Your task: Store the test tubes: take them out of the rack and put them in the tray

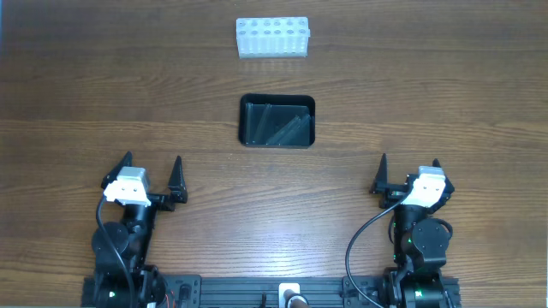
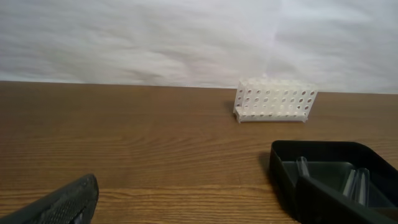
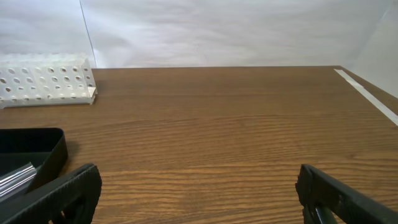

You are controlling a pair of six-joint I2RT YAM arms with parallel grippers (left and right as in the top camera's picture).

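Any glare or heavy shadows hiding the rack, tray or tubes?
Top view: even light, no glare; clear tubes show as pale streaks in the black rectangular tray. Left wrist view: soft shadow beside the white perforated plastic rack. Right wrist view: wooden table glare-free.

The table is brown wood grain, smooth with a faint sheen; the rack is matt white plastic; the tray is glossy black plastic; the test tubes look clear and shiny; the left gripper and right gripper have matt black, finely pebbled fingers; the backdrop is a creased white sheet.
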